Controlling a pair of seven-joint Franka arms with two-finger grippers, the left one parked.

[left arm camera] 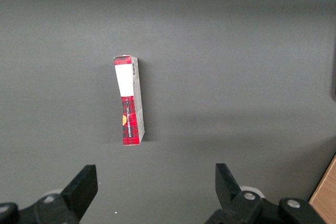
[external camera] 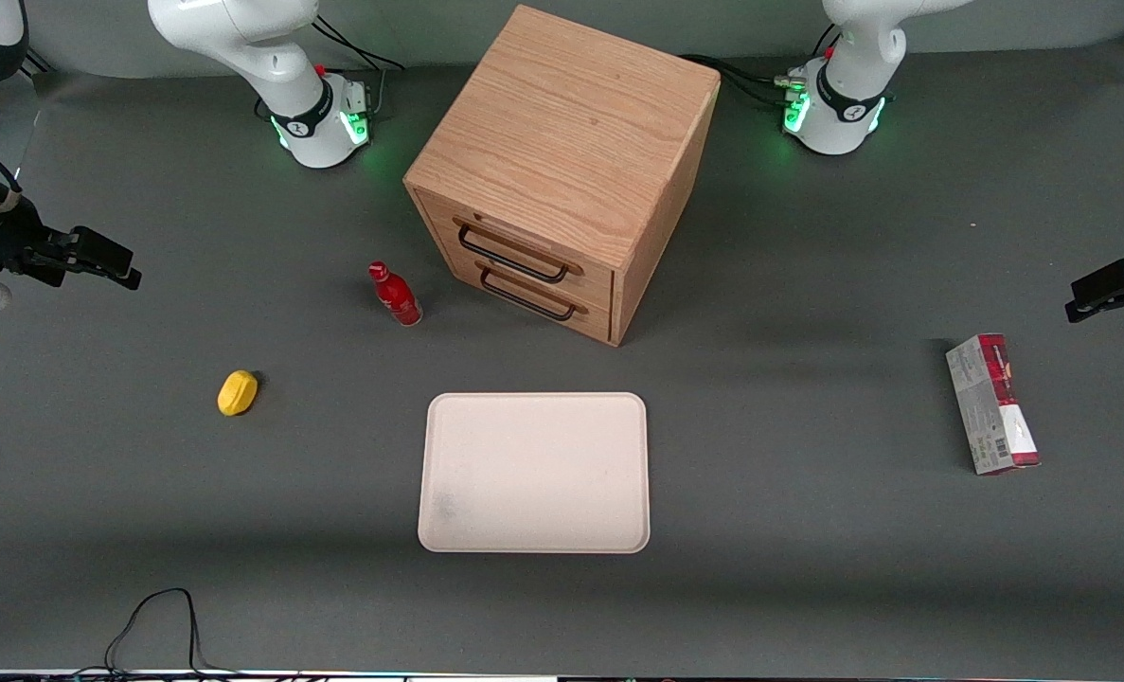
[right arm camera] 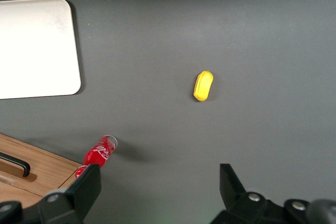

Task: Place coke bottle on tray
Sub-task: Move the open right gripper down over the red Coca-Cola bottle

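The coke bottle (external camera: 395, 295), small and red with a red cap, stands upright on the dark table beside the wooden cabinet's drawer front. In the right wrist view the coke bottle (right arm camera: 101, 150) shows close to one finger, far below it. The pale cream tray (external camera: 533, 474) lies flat, nearer to the front camera than the cabinet, with nothing on it; part of the tray (right arm camera: 37, 45) also shows from the wrist. My gripper (external camera: 112, 263) hovers at the working arm's end of the table, well apart from the bottle. The gripper (right arm camera: 159, 179) is open and holds nothing.
A wooden two-drawer cabinet (external camera: 562, 152) stands mid-table, both drawers closed. A small yellow object (external camera: 237, 392) lies on the table between my gripper and the tray. A red-and-grey carton (external camera: 992, 403) lies toward the parked arm's end. A cable (external camera: 159, 616) loops near the front edge.
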